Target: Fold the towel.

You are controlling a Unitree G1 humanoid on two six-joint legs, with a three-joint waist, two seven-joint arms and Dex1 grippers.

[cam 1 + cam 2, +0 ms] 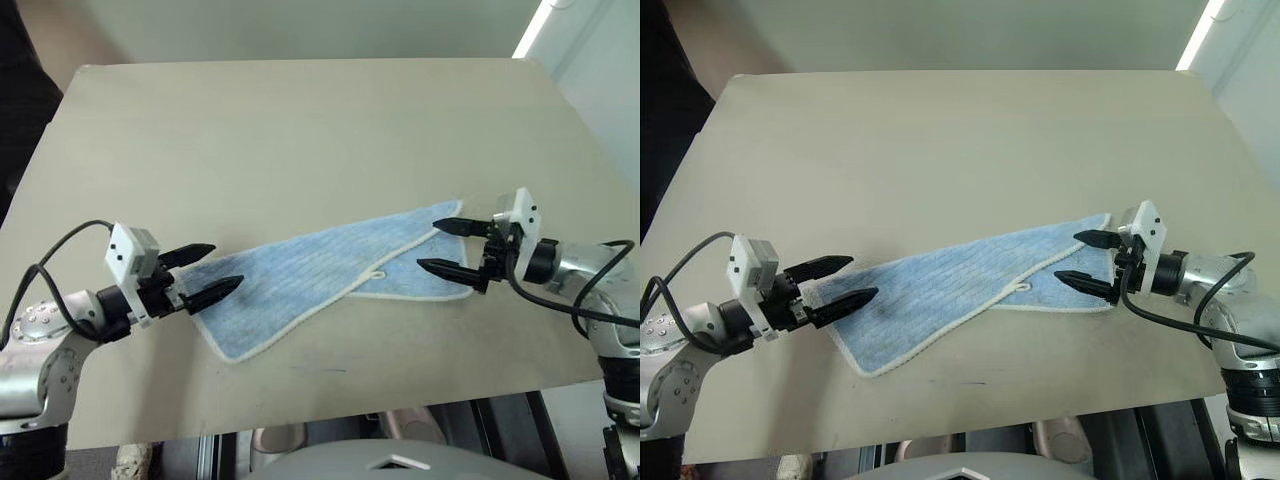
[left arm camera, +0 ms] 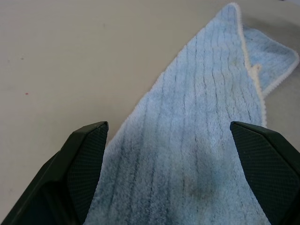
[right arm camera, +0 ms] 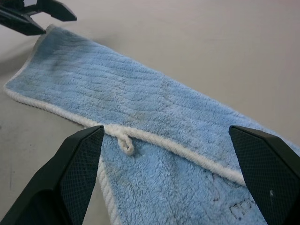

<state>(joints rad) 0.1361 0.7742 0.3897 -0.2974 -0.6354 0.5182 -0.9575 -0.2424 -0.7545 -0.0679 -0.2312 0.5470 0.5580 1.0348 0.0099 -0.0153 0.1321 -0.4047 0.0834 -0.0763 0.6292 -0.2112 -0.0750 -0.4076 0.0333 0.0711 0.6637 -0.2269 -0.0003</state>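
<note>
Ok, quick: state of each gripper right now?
Left gripper: open, holding nothing, at one end of the towel.
Right gripper: open, holding nothing, at the other end.

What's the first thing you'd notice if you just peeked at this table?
The light blue towel stands out first: it lies folded over itself, slanting across the near part of the tan table, with a little white loop on its stitched edge. Next, two black hands point at it from either end, the left hand and the right hand, both open and holding nothing.
</note>
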